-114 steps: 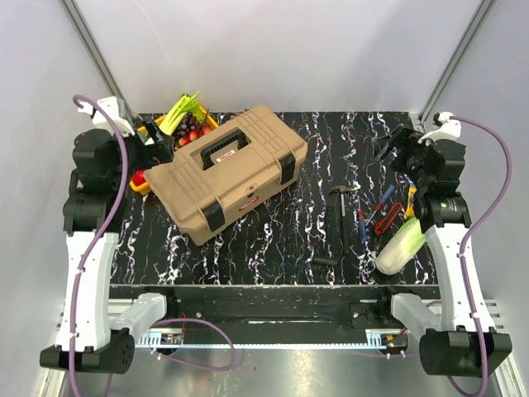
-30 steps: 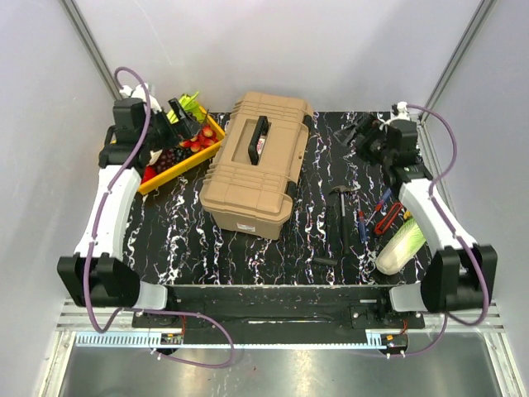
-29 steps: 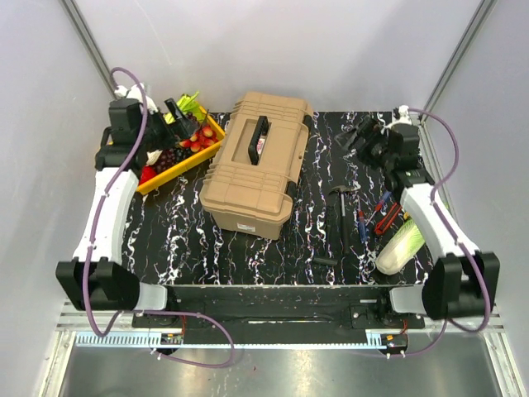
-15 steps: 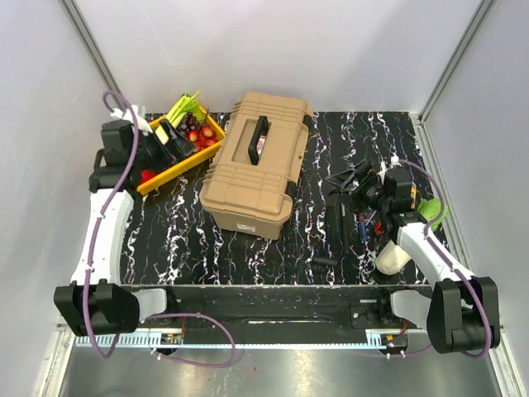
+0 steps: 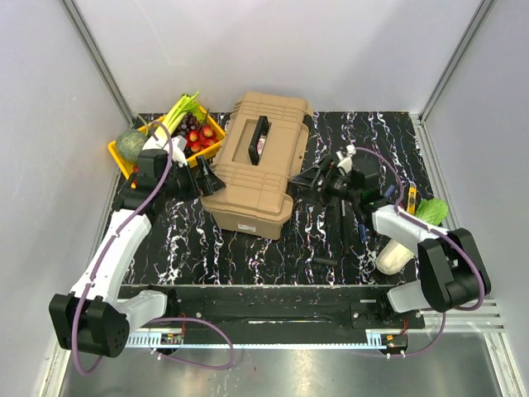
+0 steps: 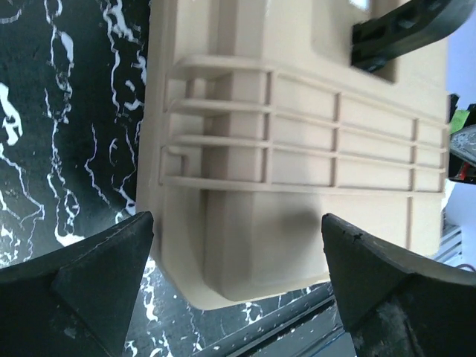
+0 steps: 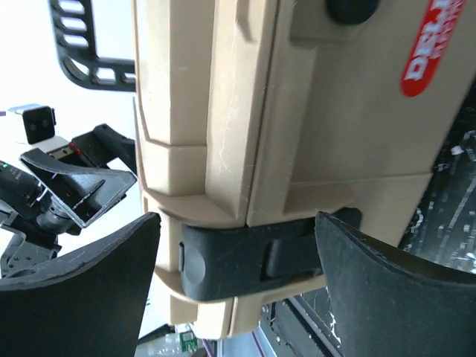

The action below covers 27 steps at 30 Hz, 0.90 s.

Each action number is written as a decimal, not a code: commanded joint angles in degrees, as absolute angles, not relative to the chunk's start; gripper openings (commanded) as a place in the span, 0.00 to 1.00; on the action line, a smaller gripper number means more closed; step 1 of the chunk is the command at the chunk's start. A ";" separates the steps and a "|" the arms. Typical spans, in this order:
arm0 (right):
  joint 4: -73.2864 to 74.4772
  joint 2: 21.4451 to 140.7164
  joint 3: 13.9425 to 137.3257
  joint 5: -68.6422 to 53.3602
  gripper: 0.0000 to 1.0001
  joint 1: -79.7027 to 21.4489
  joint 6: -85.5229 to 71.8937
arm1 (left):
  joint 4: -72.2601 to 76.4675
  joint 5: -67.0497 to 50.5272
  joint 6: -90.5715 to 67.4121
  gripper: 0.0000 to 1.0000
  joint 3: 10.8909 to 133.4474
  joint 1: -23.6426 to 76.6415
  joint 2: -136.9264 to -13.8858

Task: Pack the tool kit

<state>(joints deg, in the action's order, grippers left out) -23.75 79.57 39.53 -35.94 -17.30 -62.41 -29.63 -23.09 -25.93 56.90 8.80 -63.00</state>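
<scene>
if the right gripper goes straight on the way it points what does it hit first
Most likely the black latch on the tan toolbox; it sits centred between the open fingers of the right gripper, though the gap is hard to judge.

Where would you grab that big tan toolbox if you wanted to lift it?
Probably by the black handle on the lid of the toolbox, coming straight down from above. It is a slim bar running along the lid's middle in a moulded recess, and it looks narrow enough to pinch across. The box's body looks far too wide to hold.
</scene>
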 commanded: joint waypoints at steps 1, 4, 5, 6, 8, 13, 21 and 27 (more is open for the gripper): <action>-24.70 82.79 44.29 -29.38 0.89 -23.46 -60.91 | -27.60 -21.43 -23.82 0.99 54.49 9.23 -63.36; -20.14 85.25 48.94 -26.64 0.86 -25.57 -59.77 | -27.16 -24.60 -24.17 0.98 55.46 9.75 -66.43; -18.65 86.12 50.26 -25.76 0.85 -25.84 -59.07 | -26.03 -25.31 -24.43 0.98 55.55 9.93 -67.58; -17.85 87.00 51.58 -24.79 0.83 -25.93 -58.80 | -24.71 -26.36 -24.78 0.98 55.46 10.19 -68.46; -16.97 89.02 54.04 -23.65 0.82 -25.84 -58.19 | -20.68 -29.17 -25.49 0.97 55.72 10.37 -71.26; -17.40 94.48 60.20 -22.42 0.81 -25.84 -57.92 | -18.36 -29.89 -25.49 0.96 59.14 11.51 -77.51; -11.95 89.75 57.67 -16.87 0.99 -23.30 -61.34 | -26.27 -17.15 -21.97 0.99 66.00 10.55 -74.80; -25.11 84.55 45.02 -23.54 0.99 -15.56 -66.43 | -28.47 -14.50 -20.66 0.99 70.31 10.63 -72.86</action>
<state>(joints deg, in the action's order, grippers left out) -16.38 88.09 50.70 -20.38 -19.92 -62.48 -25.52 -15.90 -22.44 65.89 10.09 -76.01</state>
